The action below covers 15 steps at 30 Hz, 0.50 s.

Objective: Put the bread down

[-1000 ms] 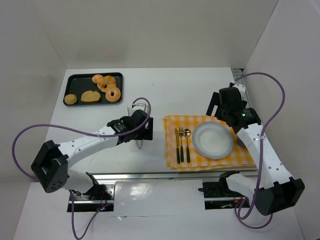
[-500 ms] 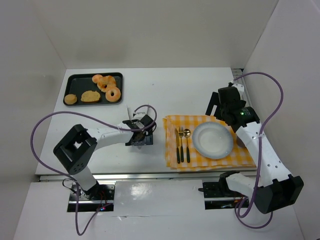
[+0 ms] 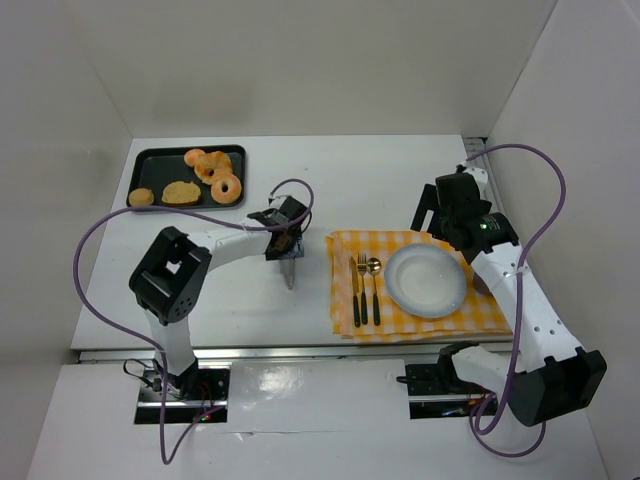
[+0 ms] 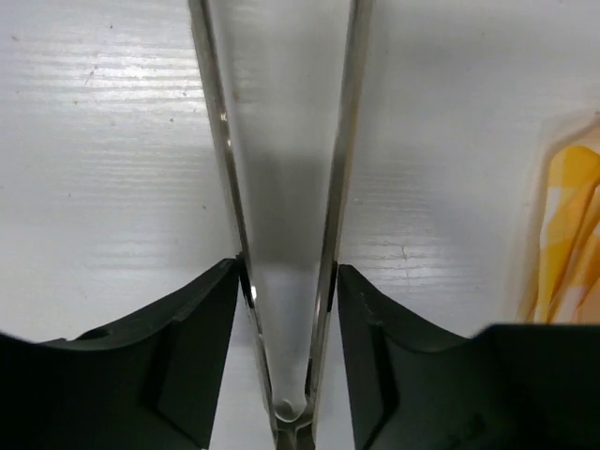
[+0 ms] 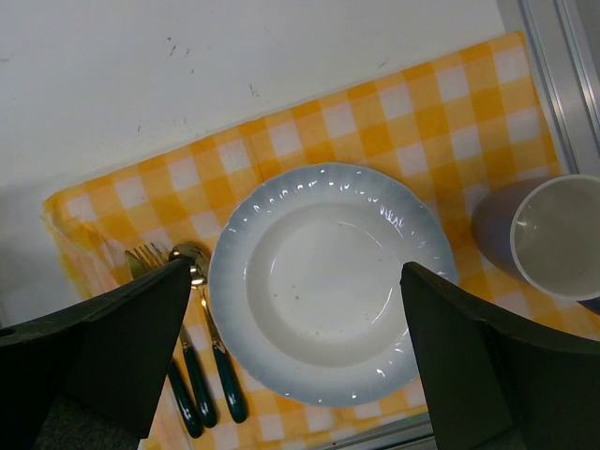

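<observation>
Top view: the bread (image 3: 181, 193) lies with doughnuts (image 3: 226, 188) on a black tray (image 3: 150, 155) at the table's (image 3: 380, 180) far left corner. The left fingers (image 4: 197, 328) pinch metal tongs (image 4: 281, 187) near the table's middle. The right fingers (image 5: 103, 347) are spread wide above a white plate (image 5: 328, 286) on a yellow checked cloth (image 5: 394, 122).
</observation>
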### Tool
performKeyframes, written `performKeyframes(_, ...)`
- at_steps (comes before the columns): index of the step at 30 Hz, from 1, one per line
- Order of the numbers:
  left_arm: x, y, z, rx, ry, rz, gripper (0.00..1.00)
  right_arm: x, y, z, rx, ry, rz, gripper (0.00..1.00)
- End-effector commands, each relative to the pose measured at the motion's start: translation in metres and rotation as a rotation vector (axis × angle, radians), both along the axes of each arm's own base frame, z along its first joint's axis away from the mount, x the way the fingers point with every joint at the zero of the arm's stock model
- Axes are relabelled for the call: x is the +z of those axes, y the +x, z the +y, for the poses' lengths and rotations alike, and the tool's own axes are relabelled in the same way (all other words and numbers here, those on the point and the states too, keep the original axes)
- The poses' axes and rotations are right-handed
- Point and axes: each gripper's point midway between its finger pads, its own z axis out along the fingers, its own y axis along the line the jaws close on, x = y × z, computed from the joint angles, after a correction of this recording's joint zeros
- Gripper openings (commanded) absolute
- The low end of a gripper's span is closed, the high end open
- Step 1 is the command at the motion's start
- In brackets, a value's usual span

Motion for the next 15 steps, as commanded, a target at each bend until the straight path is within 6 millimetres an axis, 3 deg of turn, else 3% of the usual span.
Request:
performKeyframes(1,0.019,0.012,-0.001,-0.032,0.016,-0.057,0.57,0.018,0.009,-0.003,-0.024,0.009,-0.07,1.0)
performKeyframes(2,0.026,0.017,0.0,-0.03,0.011,-0.072,0.49,0.018,0.009,-0.003,-0.024,0.009,-0.07,1.0)
performKeyframes(3,0.035,0.018,0.001,-0.052,0.013,-0.092,0.36,0.018,0.009,-0.003,-0.024,0.009,-0.07,1.0)
performKeyframes(5,0.05,0.02,0.001,-0.074,0.011,-0.12,0.25,0.018,0.009,-0.003,-0.024,0.009,-0.07,1.0)
performKeyframes(8,0.095,0.031,0.006,-0.097,-0.009,-0.213,0.17,0.015,0.01,-0.002,-0.024,0.007,-0.061,1.0)
performKeyframes(9,0.1,0.029,0.015,-0.099,-0.003,-0.209,0.15,0.015,0.01,-0.002,-0.024,0.007,-0.061,1.0)
performKeyframes(10,0.129,0.036,0.021,-0.107,-0.03,-0.259,0.15,0.015,0.01,-0.002,-0.024,0.007,-0.061,1.0)
performKeyframes(15,0.187,0.046,0.061,-0.093,-0.018,-0.317,0.17,0.018,0.014,-0.002,-0.024,0.009,-0.072,1.0)
